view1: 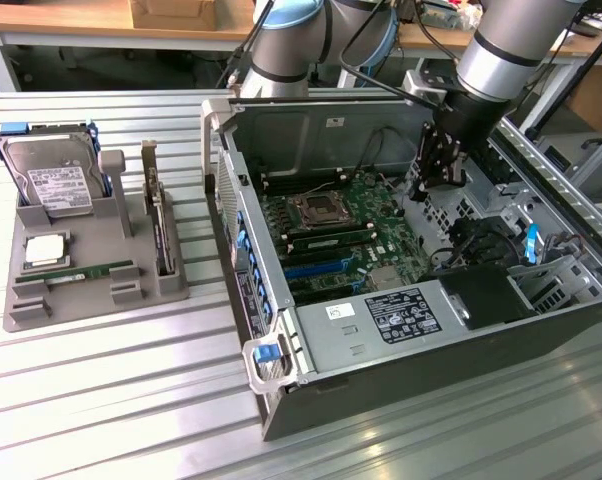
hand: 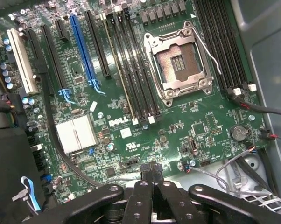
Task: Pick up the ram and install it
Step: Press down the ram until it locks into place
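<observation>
A ram stick [view1: 99,271], long, thin and green, lies flat in a slot of the grey holder tray [view1: 21,315] at the exterior view's left. Another thin stick [hand: 118,70] stands on edge in a memory slot beside the CPU socket [hand: 178,63]. My gripper [view1: 431,180] hangs inside the open computer case [view1: 281,400], above the motherboard [hand: 145,135] near its far side. Its black fingers [hand: 144,175] are pressed together with nothing between them. The gripper [hand: 150,169] is shut and empty, far from the tray's ram.
The tray also holds a silver hard drive [view1: 56,180], an upright card with a metal bracket [view1: 156,215] and a square processor chip [view1: 43,250]. Inside the case are the power supply [view1: 381,325], loose cables [hand: 252,107] and blue and white expansion slots [hand: 82,46].
</observation>
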Robot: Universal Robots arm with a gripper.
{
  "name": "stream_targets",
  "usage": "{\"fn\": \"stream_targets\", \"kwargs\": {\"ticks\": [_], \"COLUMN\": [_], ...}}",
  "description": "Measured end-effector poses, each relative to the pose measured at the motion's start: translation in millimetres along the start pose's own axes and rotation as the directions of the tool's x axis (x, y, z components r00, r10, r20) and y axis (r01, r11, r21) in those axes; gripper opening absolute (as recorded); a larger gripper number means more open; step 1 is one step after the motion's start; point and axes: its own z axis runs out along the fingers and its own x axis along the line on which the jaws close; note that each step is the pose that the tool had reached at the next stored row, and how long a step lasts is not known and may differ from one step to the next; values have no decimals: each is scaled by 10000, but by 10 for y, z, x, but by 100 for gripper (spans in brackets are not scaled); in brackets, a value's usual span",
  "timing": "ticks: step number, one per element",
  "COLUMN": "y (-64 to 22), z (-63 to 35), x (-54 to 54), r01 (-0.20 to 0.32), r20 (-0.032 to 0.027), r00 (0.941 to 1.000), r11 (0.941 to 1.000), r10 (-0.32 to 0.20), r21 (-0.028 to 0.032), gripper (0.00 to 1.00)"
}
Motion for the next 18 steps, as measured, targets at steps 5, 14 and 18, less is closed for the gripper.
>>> {"fn": "stream_targets", "kwargs": {"ticks": [5,14,18], "y": [0,0,0], "z": [0,1,1], "x": [0,0,0], "r01": [-196,-736,-968], "r20": [9,35,46], "r00": [9998,9973,9953], "r11": [9998,9973,9953], "r10": [196,736,968], "r21": [-1,-5,-8], "gripper": [11,11,11]}}
